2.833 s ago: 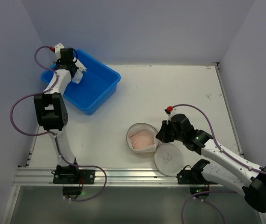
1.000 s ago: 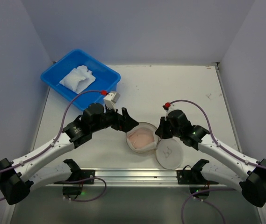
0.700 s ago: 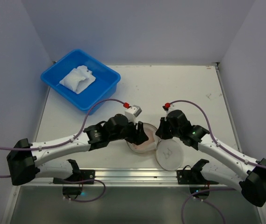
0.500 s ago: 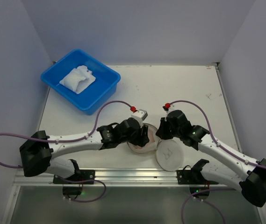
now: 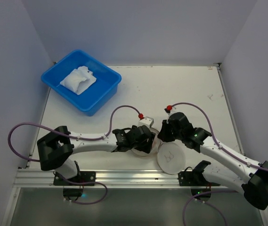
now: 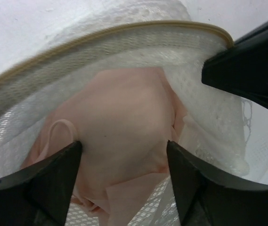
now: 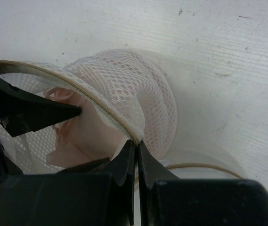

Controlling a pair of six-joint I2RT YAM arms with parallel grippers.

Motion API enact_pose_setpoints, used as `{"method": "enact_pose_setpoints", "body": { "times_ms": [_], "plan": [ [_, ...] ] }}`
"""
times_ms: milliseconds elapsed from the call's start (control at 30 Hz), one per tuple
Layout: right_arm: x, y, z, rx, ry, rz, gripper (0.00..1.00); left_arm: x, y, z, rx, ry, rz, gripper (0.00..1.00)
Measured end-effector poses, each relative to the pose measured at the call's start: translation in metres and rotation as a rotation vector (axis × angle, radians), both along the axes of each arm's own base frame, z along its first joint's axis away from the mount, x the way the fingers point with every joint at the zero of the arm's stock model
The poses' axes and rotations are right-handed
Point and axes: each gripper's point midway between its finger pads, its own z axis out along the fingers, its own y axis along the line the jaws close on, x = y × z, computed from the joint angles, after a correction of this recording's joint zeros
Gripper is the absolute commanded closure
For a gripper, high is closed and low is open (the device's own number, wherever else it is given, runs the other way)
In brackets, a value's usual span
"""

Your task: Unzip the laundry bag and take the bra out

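Observed left jaws spread, flanking the pink bra (image 6: 124,113) inside the unzipped laundry bag (image 7: 124,80). Observed right jaws pressed together, pinching the bag's zipper rim. Noted bag's round lid (image 5: 170,157) flat on bench (image 5: 171,89) beside right jaws.

We see a small round cream-white mesh laundry bag (image 7: 124,84), its netting a fine diamond-shaped weave, edged with a tan zipper band (image 6: 162,22). Its flat circular lid (image 5: 170,157) is plain white with a small black bra outline on it. Inside shows a soft pale pink fabric bra (image 6: 119,117), with no print. The rectangular plastic tub (image 5: 104,99) is bright blue and holds a crumpled white cloth (image 5: 78,80). The flat tabletop (image 5: 181,89) is white with a few dark specks and scuffs. The left arm (image 5: 91,141) and right arm (image 5: 223,157) are white with black joints, purple cables (image 5: 18,129) and red plugs (image 5: 141,116).
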Motion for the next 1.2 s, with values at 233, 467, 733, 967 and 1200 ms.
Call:
{"method": "enact_pose_setpoints", "body": {
  "times_ms": [233,467,733,967,1200],
  "plan": [
    [-0.002,0.001,-0.002,0.004,0.007,0.008,1.00,-0.011,-0.006,-0.020,0.042,0.030,-0.014,0.09],
    [-0.006,0.001,-0.007,0.008,0.021,0.020,1.00,-0.003,-0.013,-0.035,0.081,0.015,0.023,0.30],
    [-0.008,0.001,-0.011,0.010,0.025,0.023,1.00,0.011,-0.016,-0.039,0.096,-0.033,0.088,0.96],
    [-0.010,0.000,-0.012,0.018,0.026,0.024,1.00,0.009,-0.005,-0.034,0.093,-0.043,0.094,1.00],
    [-0.009,-0.002,-0.009,0.024,0.007,0.014,1.00,-0.009,0.019,-0.018,0.046,-0.060,-0.003,1.00]
  ]
}}
